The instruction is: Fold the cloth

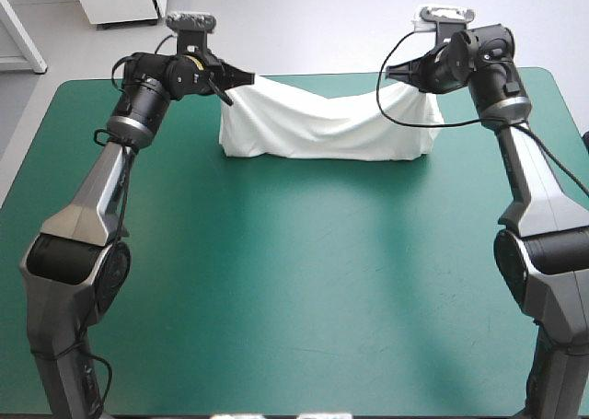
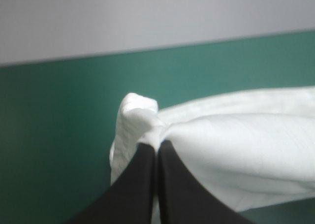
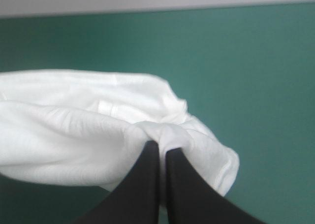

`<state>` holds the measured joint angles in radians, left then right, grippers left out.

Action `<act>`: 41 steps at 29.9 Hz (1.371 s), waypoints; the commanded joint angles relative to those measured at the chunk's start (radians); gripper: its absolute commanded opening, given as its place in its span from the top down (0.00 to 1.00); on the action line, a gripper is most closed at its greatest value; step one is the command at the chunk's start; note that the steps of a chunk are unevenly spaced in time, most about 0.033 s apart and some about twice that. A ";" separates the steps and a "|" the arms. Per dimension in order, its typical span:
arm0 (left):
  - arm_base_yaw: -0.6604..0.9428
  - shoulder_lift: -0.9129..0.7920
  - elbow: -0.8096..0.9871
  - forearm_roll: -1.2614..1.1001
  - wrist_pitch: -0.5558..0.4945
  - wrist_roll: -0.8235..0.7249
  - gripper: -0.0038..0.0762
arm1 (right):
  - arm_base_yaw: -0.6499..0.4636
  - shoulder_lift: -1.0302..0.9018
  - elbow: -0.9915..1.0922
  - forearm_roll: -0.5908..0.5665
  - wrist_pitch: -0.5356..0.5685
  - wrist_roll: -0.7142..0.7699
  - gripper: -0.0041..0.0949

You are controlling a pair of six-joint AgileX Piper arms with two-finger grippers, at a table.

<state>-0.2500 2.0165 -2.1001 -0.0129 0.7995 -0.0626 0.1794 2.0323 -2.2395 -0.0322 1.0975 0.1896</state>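
The white T-shirt [image 1: 322,122] hangs stretched between both grippers over the far half of the teal-green table, sagging in the middle, its lower edge resting on the cover. My left gripper [image 1: 241,77] is shut on the T-shirt's left top corner; in the left wrist view the black fingers [image 2: 142,175] pinch a bunched fold of the T-shirt [image 2: 236,150]. My right gripper [image 1: 411,80] is shut on the right top corner; in the right wrist view its fingertips [image 3: 147,170] clamp the gathered T-shirt [image 3: 74,130].
The teal-green cover [image 1: 294,281] lies bare across the near half of the table. The table's far edge [image 1: 304,75] runs just behind the hanging T-shirt. A black cable [image 1: 396,106] loops down from the right wrist in front of the cloth's right end.
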 commanded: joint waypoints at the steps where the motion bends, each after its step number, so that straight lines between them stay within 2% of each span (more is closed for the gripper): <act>1: -0.006 -0.029 -0.018 -0.014 0.048 -0.029 0.96 | -0.006 -0.027 -0.020 0.057 0.021 -0.046 0.98; 6: -0.017 -0.068 0.127 -0.002 0.037 -0.048 0.96 | -0.006 -0.056 0.133 0.072 0.016 -0.062 0.98; 13: -0.053 -0.250 0.466 -0.006 -0.083 -0.048 0.96 | 0.021 -0.228 0.523 0.092 -0.111 -0.115 0.98; 18: -0.071 -0.388 0.679 -0.014 -0.084 -0.050 0.96 | 0.036 -0.358 0.783 0.103 -0.188 -0.113 0.98; 26: -0.112 -0.569 1.008 -0.046 -0.090 -0.050 0.96 | 0.036 -0.547 1.135 0.139 -0.230 -0.106 0.98; 35: -0.119 -0.704 1.237 -0.104 -0.092 -0.050 0.96 | 0.036 -0.690 1.325 0.175 -0.226 -0.106 0.98; 41: -0.119 -0.714 1.263 -0.108 -0.075 -0.050 0.96 | 0.036 -0.694 1.346 0.181 -0.210 -0.117 0.98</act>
<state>-0.3646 1.3353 -0.8197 -0.1054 0.7422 -0.1047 0.2182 1.3709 -0.8730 0.1402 0.8913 0.0859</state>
